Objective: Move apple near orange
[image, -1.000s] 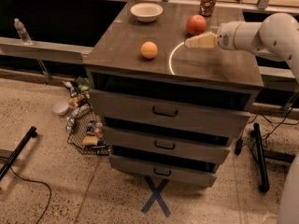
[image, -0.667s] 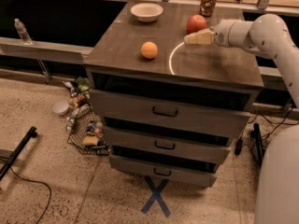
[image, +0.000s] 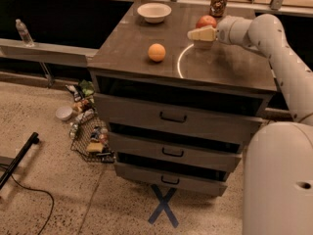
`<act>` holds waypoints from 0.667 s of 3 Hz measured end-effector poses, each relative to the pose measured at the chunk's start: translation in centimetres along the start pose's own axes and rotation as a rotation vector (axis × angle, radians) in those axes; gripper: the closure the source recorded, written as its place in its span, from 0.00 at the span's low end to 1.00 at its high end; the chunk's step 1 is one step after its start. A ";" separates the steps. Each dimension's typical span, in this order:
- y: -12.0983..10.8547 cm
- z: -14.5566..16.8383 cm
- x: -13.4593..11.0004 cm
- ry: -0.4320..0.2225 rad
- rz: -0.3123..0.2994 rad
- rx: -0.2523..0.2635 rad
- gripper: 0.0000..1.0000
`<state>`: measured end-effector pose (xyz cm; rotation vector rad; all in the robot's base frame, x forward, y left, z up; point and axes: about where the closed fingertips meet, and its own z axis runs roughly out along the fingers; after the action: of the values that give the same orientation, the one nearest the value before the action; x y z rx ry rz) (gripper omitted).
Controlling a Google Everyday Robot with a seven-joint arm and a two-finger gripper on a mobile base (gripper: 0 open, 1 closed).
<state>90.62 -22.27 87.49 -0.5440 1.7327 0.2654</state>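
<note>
The red apple [image: 206,21] sits on the dark cabinet top [image: 127,48] towards the back right. The small orange [image: 156,52] lies alone near the middle of the top, to the front left of the apple. My gripper [image: 199,34] reaches in from the right on the white arm [image: 274,43]. It is just in front of the apple and partly covers its lower edge.
A white bowl [image: 154,12] stands at the back left of the top. A brown can [image: 218,0] stands behind the apple. The cabinet has three drawers [image: 172,117]. A wire basket of litter [image: 89,133] lies on the floor to the left, and a blue X [image: 164,210] marks the floor.
The arm has reached further left and back, so the gripper now sits close against the apple. The apple and the orange have not moved.
</note>
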 end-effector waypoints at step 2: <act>-0.1 3.0 1.1 -0.003 0.009 -0.015 0.16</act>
<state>93.11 -21.22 85.77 -0.5466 1.7317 0.2854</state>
